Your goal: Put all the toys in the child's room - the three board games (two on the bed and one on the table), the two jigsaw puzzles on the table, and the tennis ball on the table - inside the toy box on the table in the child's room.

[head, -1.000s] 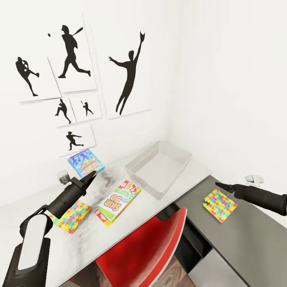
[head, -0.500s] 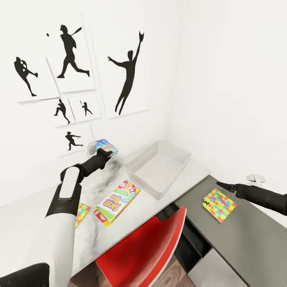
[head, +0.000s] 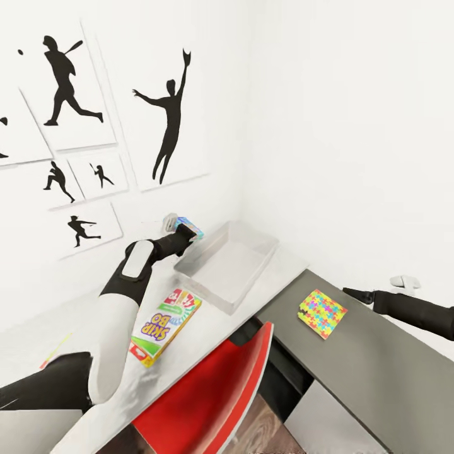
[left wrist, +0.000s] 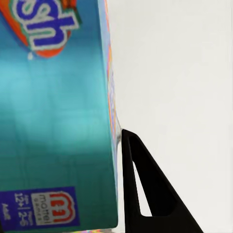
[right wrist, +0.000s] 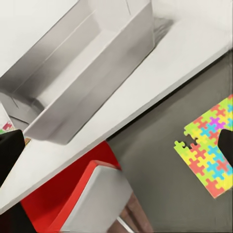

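The left claw (head: 183, 234) is clamped on a blue game box (head: 189, 227), carried edge-up just beside the far left side of the grey toy box (head: 252, 252) on the white surface (head: 208, 315). Held so narrowly, the box could twist or catch the rim. The right claw (head: 348, 292) hovers near a jigsaw puzzle (head: 322, 313); whether its jaws are parted cannot be told.

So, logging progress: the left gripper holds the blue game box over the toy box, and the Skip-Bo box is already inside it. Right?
Not quite. The head view shows the Skip-Bo box lying on the table, outside the toy box. The left gripper does hold the blue game box.
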`<state>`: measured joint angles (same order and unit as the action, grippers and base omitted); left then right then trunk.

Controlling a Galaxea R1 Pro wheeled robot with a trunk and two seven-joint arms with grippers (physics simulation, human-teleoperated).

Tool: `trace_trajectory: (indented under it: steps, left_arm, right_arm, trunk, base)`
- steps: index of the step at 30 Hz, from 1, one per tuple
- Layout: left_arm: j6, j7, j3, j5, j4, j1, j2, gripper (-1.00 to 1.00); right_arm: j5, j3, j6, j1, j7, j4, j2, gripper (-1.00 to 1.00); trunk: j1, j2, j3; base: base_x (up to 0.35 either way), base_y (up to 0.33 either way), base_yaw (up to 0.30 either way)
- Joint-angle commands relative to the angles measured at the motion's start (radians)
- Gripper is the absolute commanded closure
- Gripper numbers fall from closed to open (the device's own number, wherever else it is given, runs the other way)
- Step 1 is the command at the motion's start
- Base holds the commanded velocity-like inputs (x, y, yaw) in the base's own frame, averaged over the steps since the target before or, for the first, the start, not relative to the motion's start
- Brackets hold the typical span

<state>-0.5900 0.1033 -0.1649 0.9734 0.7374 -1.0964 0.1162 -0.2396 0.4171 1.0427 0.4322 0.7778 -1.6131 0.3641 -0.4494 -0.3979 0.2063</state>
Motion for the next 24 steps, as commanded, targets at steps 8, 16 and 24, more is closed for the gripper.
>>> trace_trajectory:
  steps: [8,16,24]
  left_arm:
    - [0.009,0.022,0.001,0.01,-0.056,-0.078,0.008,1.0]
    - [0.028,0.016,0.004,0.012,-0.17,-0.141,0.011,1.0]
    - [0.091,0.008,0.003,0.044,-0.231,-0.163,0.011,1.0]
  right_arm:
    - [0.003,0.0,0.005,0.001,0.006,0.0,0.0,-1.0]
    - [0.003,0.0,0.005,0.002,0.006,0.0,-0.001,-1.0]
    - [0.003,0.0,0.005,0.002,0.006,0.0,0.0,-1.0]
  trunk:
    - [-0.001,-0.002,0.002]
    - [-0.001,-0.002,0.002]
    - [-0.001,-0.002,0.002]
  base:
    - [0.0,0.0,-0.28]
    - [0.0,0.0,-0.281]
    - [0.0,0.0,-0.281]
